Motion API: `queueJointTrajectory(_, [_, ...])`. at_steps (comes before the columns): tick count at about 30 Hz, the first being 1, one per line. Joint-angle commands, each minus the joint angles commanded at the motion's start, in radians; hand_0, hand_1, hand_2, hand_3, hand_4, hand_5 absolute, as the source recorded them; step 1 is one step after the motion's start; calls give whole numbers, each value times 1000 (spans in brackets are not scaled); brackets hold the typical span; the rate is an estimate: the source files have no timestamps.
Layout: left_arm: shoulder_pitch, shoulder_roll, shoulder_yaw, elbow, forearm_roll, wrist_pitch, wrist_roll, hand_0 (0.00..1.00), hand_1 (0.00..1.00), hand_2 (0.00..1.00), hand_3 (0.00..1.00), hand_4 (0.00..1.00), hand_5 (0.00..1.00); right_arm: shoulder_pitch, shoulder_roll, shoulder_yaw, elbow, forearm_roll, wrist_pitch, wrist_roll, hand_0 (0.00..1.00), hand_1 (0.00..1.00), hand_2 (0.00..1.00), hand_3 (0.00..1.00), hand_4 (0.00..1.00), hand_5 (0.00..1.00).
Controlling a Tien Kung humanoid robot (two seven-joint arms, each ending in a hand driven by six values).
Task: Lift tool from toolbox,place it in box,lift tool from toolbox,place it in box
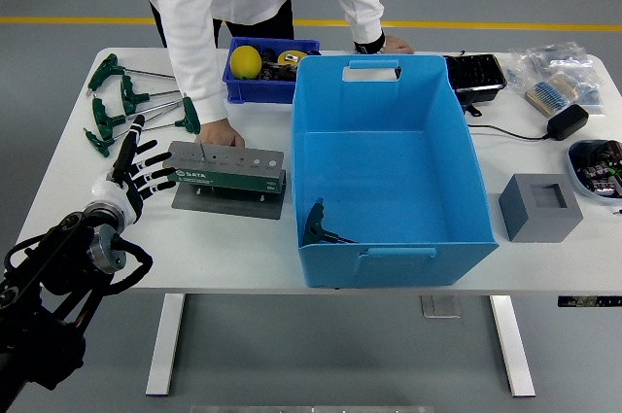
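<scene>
Lying in blue box [389,155], 1 tool [319,225] (handle pointing away), left hand [136,172] fingers spread.

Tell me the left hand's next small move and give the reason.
Probably a short reach to the right, toward the green tool holder. The left hand hovers empty with fingers spread just near of the green-handled T-wrenches, beside the green tool holder that a person's hand steadies. One tool already lies in the blue box, so another lift seems due.
</scene>
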Motion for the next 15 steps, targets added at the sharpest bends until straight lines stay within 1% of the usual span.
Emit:
queueJointTrajectory(4, [-21, 2, 28, 44, -169, 0, -56, 356, 463, 593, 794, 874, 834, 0, -1, 5, 0, -9, 1, -3, 667, 633, 709, 570, 822, 735])
queueJointTrajectory(5, [-27, 2, 34, 58, -214, 0, -73, 349, 473, 606, 812, 899, 821, 1, -1, 4, 1, -11, 1, -3, 666, 634, 709, 571, 822, 735])
queueJointTrajectory(6, [-33, 2, 38, 69, -254, 0, -86, 349, 473, 606, 812, 899, 821, 2, -1, 4, 1, -10, 1, -3, 666, 634, 709, 571, 822, 735])
queueJointTrajectory(10, [-55, -1, 47, 106, -423, 0, -122, 349, 473, 606, 812, 899, 821, 4, -2, 0, 1, -3, 1, -1, 666, 634, 709, 571, 822, 735])
queueJointTrajectory(11, [-62, -2, 50, 115, -468, -8, -133, 335, 467, 607, 808, 901, 809, 5, -2, -1, 1, -2, 1, -1, 666, 634, 709, 571, 822, 734])
queueJointTrajectory(15, [-90, 0, 66, 141, -629, -44, -163, 335, 467, 607, 808, 901, 809, 9, -3, -1, 2, -5, 2, -1, 666, 634, 709, 571, 822, 734])
